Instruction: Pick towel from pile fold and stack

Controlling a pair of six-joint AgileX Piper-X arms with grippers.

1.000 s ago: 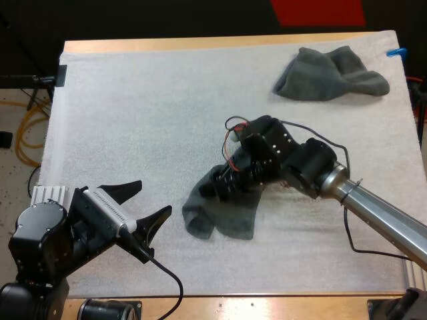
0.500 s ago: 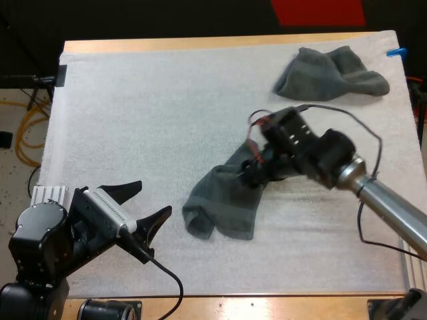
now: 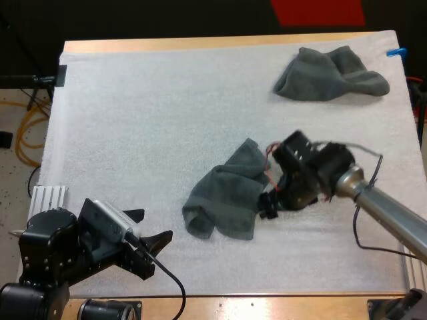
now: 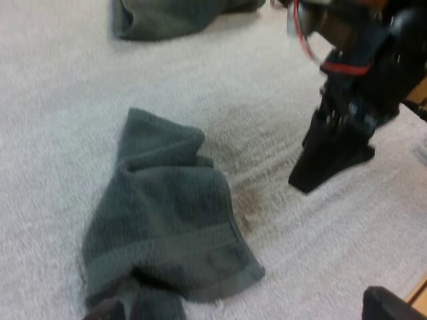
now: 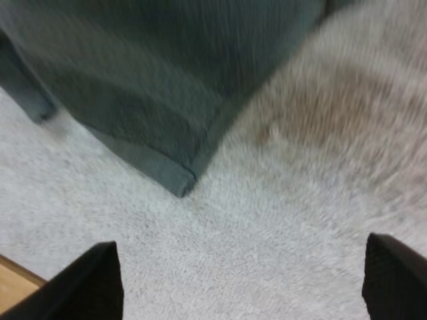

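Observation:
A crumpled dark grey-green towel (image 3: 223,197) lies mid-mat, one flap spread toward the far right. My right gripper (image 3: 267,206) hovers just off its right edge, tips down, holding nothing. In the right wrist view its fingers (image 5: 87,283) stand wide apart, open, with the towel's hemmed corner (image 5: 180,180) ahead of them. The left wrist view has the same towel (image 4: 167,220) with the right gripper (image 4: 330,163) beside it. My left gripper (image 3: 148,227) is open at the mat's near left, clear of the towel.
A second crumpled towel (image 3: 330,75) lies at the far right of the mat, and it also lies beyond the near towel as a second towel (image 4: 173,17) in the left wrist view. White mat (image 3: 147,120) stretches bare to the left and back.
My right gripper has let go of the towel and moved right, then toward the near side. The towel's flap now lies spread out. My left gripper has dropped slightly lower and nearer.

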